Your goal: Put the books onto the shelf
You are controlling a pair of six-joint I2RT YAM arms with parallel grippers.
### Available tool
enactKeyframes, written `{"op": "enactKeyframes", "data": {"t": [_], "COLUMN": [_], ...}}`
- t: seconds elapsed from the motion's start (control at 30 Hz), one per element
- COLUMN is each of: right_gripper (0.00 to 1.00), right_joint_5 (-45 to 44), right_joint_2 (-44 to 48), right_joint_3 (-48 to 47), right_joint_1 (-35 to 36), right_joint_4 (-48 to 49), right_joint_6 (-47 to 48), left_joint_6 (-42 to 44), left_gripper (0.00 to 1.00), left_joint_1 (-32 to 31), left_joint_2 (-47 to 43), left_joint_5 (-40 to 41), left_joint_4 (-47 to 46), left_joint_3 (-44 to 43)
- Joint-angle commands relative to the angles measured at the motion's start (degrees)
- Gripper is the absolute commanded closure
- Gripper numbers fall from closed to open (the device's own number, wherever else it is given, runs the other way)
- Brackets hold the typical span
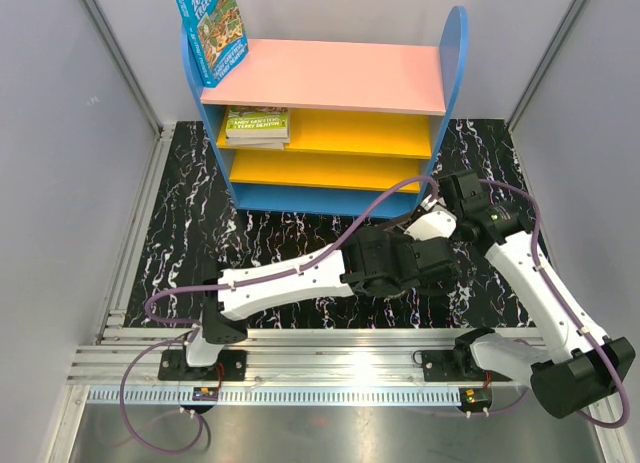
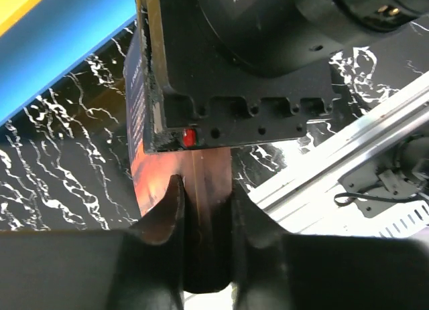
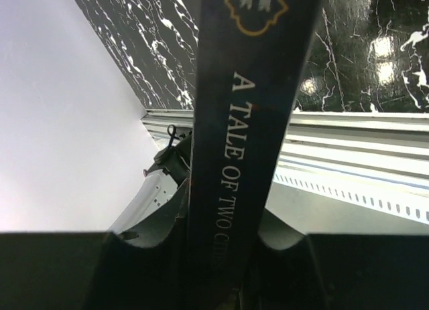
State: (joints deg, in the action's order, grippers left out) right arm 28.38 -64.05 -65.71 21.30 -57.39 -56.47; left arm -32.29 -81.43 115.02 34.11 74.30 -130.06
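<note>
Black, white-veined stone covers the bench point(image 1: 190, 233), and the shelf point(image 1: 455, 53) stands at the middle of its far edge. Both arms reach over the right half of the bench, in front of the shelf's right end, and meet there on one dark book point(image 3: 248, 122). The right gripper point(image 3: 224, 219) is clamped on it: in its wrist view the spine, lettered "A TALE OF TWO CITIES", runs up between the two fingers, which press on either side. The left gripper point(image 2: 204, 206) grasps the same book from the other end. In its wrist view the fingers point(image 2: 171, 206) sit tight against both faces of the brownish edge, and the black body of the right gripper covers the book's farther part. The dark book is off the shelf, near the blue bottom board point(image 2: 60, 49) but apart from it; whether it touches the bench I cannot tell. The blue book point(image 1: 215, 28) stands on the pink top board point(image 1: 340, 78) at its left end, tilted against the left side panel. The yellow-green book point(image 1: 257, 125) lies flat at the left end of the upper yellow board point(image 1: 350, 133). An aluminium rail point(image 1: 330, 348) runs along the bench's near edge by the arm bases.
</note>
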Motion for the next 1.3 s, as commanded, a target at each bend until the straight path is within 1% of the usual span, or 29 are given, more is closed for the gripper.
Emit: {"op": "enactKeyframes", "data": {"t": [0.0, 0.1, 0.13, 0.17, 0.2, 0.23, 0.3, 0.43, 0.57, 0.6, 0.63, 0.8, 0.9, 0.93, 0.97, 1.0, 1.03, 1.07, 1.1, 1.13, 1.17, 1.23, 1.27], "right_gripper": [1.00, 1.00, 0.96, 0.76, 0.59, 0.49, 0.36, 0.33, 0.31, 0.30, 0.27, 0.26, 0.27, 0.29, 0.39, 0.45, 0.53, 0.68, 0.88, 0.97, 1.00, 1.00, 1.00], "right_joint_5": [12.3, 12.1, 11.4, 11.3, 10.4, 9.9, 8.1, 6.5, 6.7, 7.2, 7.6, 9.1, 9.1, 9.0, 8.8, 8.4, 8.3, 8.2, 7.9, 7.8, 7.7, 7.5, 7.1], "right_joint_2": [3.5, 3.2, 3.1, 2.6, 2.4, 1.7, 1.0, -1.5, -2.8, -2.9, -3.1, -3.1, -3.1, -3.1, -3.1, -3.2, -3.3, -3.2, -3.2, -2.9, -2.7, -2.3, -2.2], "right_joint_3": [-5.5, -6.7, -6.8, -6.9, -7.0, -7.0, -7.3, -7.9, -7.8, -7.2, -6.5, -2.0, 0.0, 0.2, 0.6, 0.7, 0.7, 0.8, 0.8, 0.9, 1.2, 1.2, 0.9], "right_joint_1": [0.7, 0.7, 0.7, 0.7, 0.7, 0.7, 0.7, 0.7, 0.7, 0.7, 0.7, 0.7, 0.7, 0.7, 0.6, 0.7, 0.7, 0.7, 0.7, 0.7, 0.6, 0.7, 0.7], "right_joint_4": [2.4, 1.3, 1.1, 0.8, 0.3, 0.0, -1.0, -0.7, 0.6, 1.7, 2.4, 4.8, 5.6, 5.8, 5.8, 5.7, 5.5, 5.4, 5.4, 5.3, 5.4, 5.6, 5.2], "right_joint_6": [-0.2, 0.9, 1.8, 2.1, 2.5, 3.2, 4.3, 5.8, 5.9, 5.6, 5.4, 4.4, 4.1, 4.1, 4.2, 4.5, 4.8, 4.8, 5.0, 5.1, 4.9, 4.5, 4.4], "left_joint_6": [1.1, 1.6, 1.2, 0.9, 0.6, -0.2, -0.9, -4.6, -7.3, -7.3, -7.4, -4.5, -2.3, -2.1, -2.1, -2.1, -2.2, -2.3, -2.7, -3.0, -3.4, -4.0, -4.1], "left_gripper": [1.00, 1.00, 1.00, 1.00, 1.00, 1.00, 1.00, 1.00, 1.00, 1.00, 1.00, 1.00, 1.00, 1.00, 1.00, 1.00, 1.00, 1.00, 1.00, 1.00, 1.00, 1.00, 0.88], "left_joint_1": [0.7, 0.1, 0.0, -0.3, -0.9, -1.2, -2.4, -4.7, -7.3, -8.3, -8.8, -12.6, -15.0, -15.6, -16.1, -17.0, -17.4, -18.0, -18.1, -18.2, -18.4, -18.4, -18.4], "left_joint_2": [2.2, 0.8, 0.3, -0.3, -2.0, -2.9, -5.0, -10.2, -13.0, -13.2, -13.3, -12.8, -13.1, -13.2, -13.2, -13.3, -13.5, -13.6, -13.9, -14.2, -14.5, -15.3, -15.7], "left_joint_5": [0.7, 0.9, 1.2, 2.0, 2.5, 2.8, 4.0, 7.0, 11.2, 11.9, 12.6, 17.4, 19.6, 20.0, 21.3, 21.8, 22.7, 23.0, 23.1, 23.1, 23.5, 23.2, 22.2], "left_joint_4": [1.8, 1.1, 1.0, 1.0, 1.0, 1.0, 0.8, 2.4, 3.4, 3.3, 3.4, 3.7, 2.5, 2.2, 2.2, 2.8, 3.1, 3.3, 4.0, 4.5, 4.8, 5.4, 5.4], "left_joint_3": [1.0, 3.0, 3.6, 4.1, 5.4, 6.1, 8.5, 10.5, 11.2, 11.1, 10.6, 6.6, 5.9, 5.7, 5.5, 5.0, 4.7, 4.8, 4.8, 5.1, 5.5, 7.4, 8.1]}}
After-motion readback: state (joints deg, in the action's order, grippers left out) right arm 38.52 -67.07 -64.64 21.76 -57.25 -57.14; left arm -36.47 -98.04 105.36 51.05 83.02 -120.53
